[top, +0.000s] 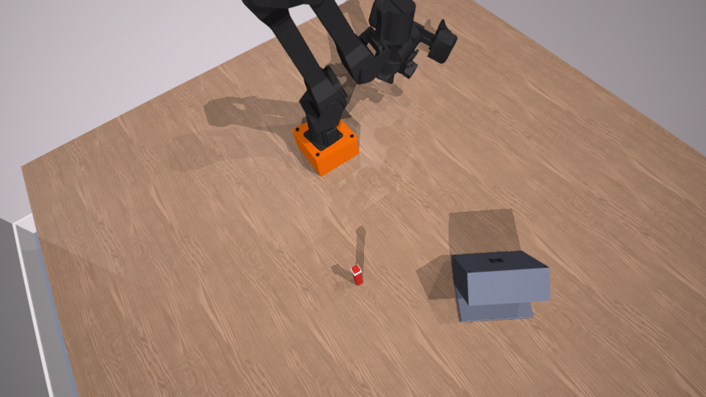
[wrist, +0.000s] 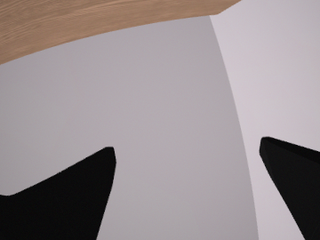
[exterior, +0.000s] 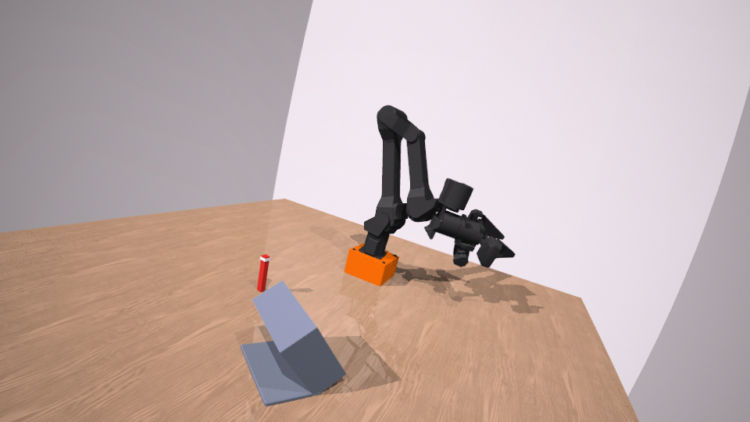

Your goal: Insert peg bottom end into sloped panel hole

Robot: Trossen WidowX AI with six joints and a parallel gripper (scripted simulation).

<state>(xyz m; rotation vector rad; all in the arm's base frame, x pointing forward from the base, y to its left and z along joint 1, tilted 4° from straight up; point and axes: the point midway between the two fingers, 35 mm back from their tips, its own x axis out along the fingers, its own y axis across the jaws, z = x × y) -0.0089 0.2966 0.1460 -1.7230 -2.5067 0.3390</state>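
A red square-sided peg (top: 358, 279) (exterior: 262, 275) with a white band near its top stands upright on the table. The blue-grey sloped panel (top: 508, 286) (exterior: 285, 317) stands apart from it, to its right in the top view. The panel's dark face has one square hole (top: 496, 259); that face is turned away in the exterior view. My gripper (wrist: 188, 150) is open and empty, its two black fingers wide apart in the wrist view. It hangs beside the robot's base, far from peg and panel, neither of which shows in the wrist view.
The arm rises from an orange base block (top: 340, 156) (exterior: 362, 267) on the wooden table (top: 222, 295) (exterior: 130, 314). Table edges run behind the arm. The panel rests on a flat foot plate (top: 498, 313) (exterior: 273, 380). A grey area with pale strips is beyond the table's left edge in the top view.
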